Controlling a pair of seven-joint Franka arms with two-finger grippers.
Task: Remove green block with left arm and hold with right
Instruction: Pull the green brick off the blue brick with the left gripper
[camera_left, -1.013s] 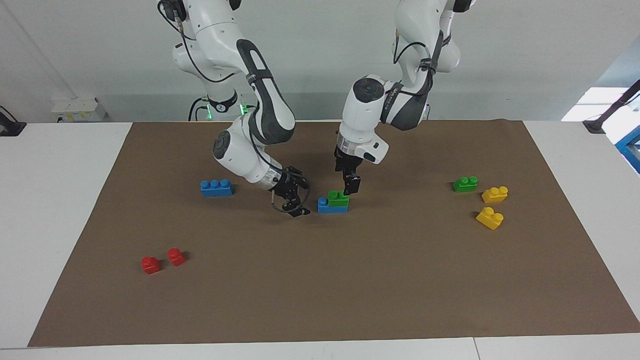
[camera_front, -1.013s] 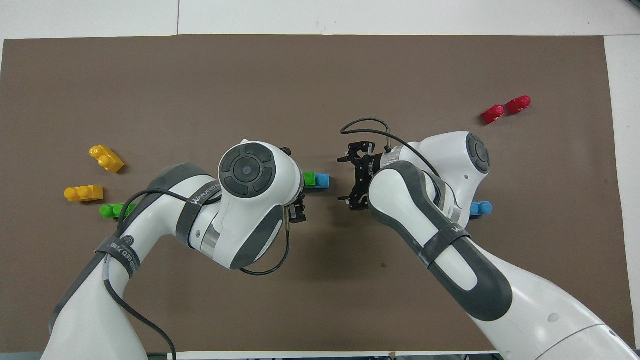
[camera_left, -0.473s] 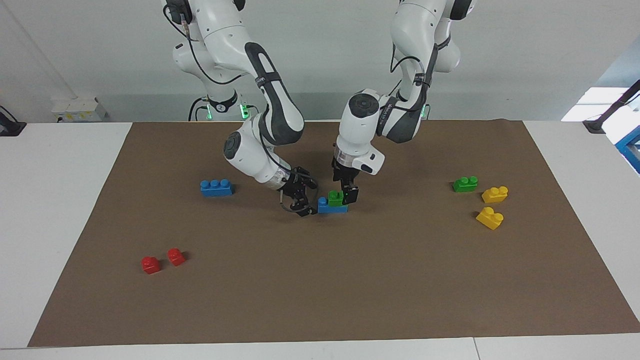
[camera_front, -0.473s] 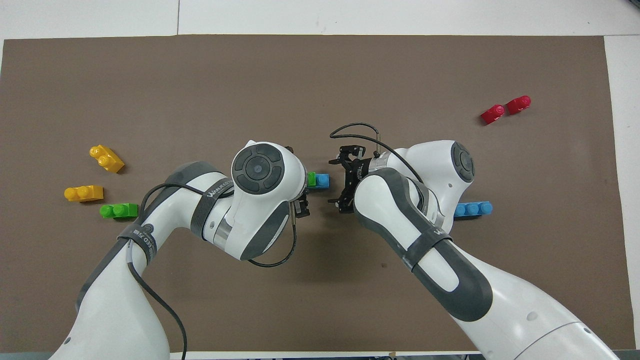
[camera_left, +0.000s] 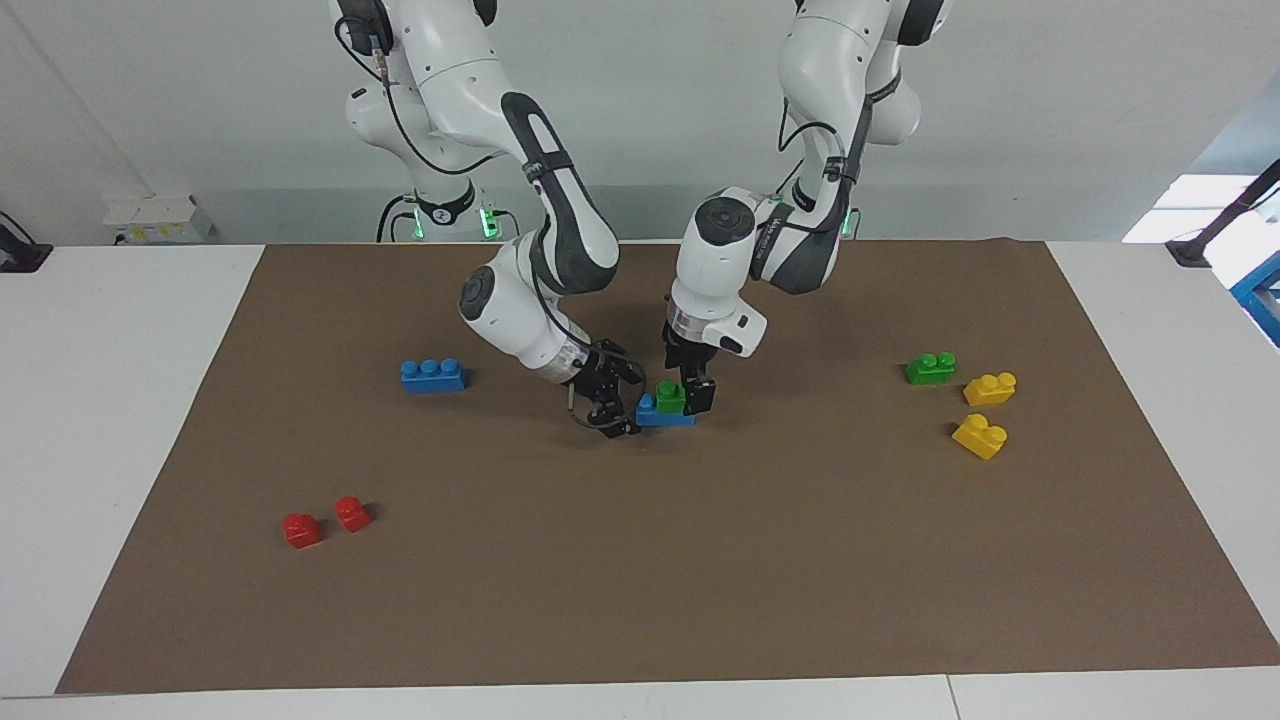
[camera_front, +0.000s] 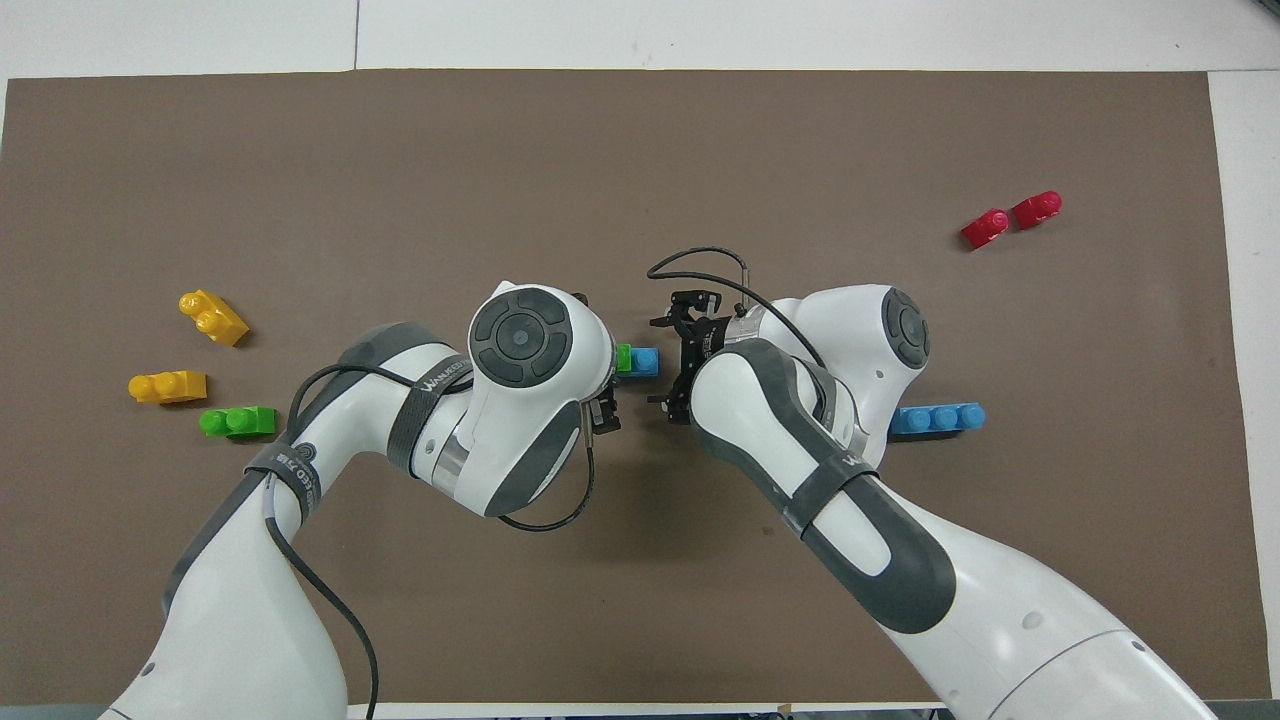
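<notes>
A green block (camera_left: 671, 397) sits pressed onto a blue brick (camera_left: 662, 415) mid-mat; in the overhead view only the green block's end (camera_front: 623, 358) and the blue brick's end (camera_front: 646, 361) show. My left gripper (camera_left: 690, 388) is down at this green block, its wrist hiding it from above. My right gripper (camera_left: 612, 408), with the wire loop, is low and open at the blue brick's end toward the right arm's end of the table, and it also shows in the overhead view (camera_front: 662, 362). A second green block (camera_left: 930, 368) lies loose toward the left arm's end.
Two yellow bricks (camera_left: 990, 388) (camera_left: 980, 436) lie beside the loose green block. A blue three-stud brick (camera_left: 432, 375) lies toward the right arm's end. Two red bricks (camera_left: 301, 530) (camera_left: 352, 513) lie farther from the robots at that end. A brown mat (camera_left: 700, 560) covers the table.
My left gripper has come down onto the stacked green block. My right gripper has moved in toward the blue brick's end. The bricks have not moved.
</notes>
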